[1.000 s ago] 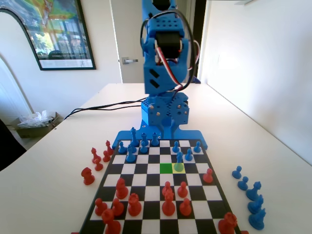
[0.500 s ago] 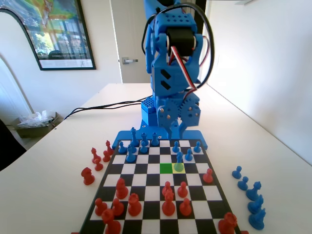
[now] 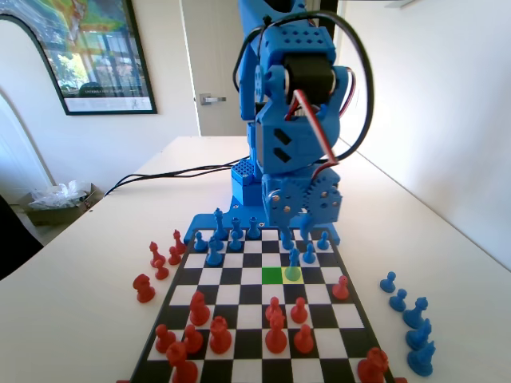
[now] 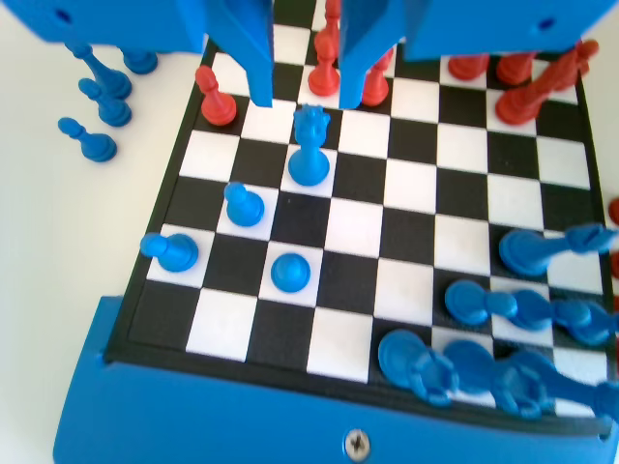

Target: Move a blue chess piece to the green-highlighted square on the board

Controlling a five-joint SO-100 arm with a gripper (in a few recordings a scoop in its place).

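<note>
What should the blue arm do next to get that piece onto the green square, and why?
Probably open the gripper wider and lower a little more, straddling the blue chess piece, then close. In the wrist view the jaws hang apart above and either side of its crown, not yet around its body. In the fixed view it stands on the yellow square, immediately right of the green-highlighted square.
</note>
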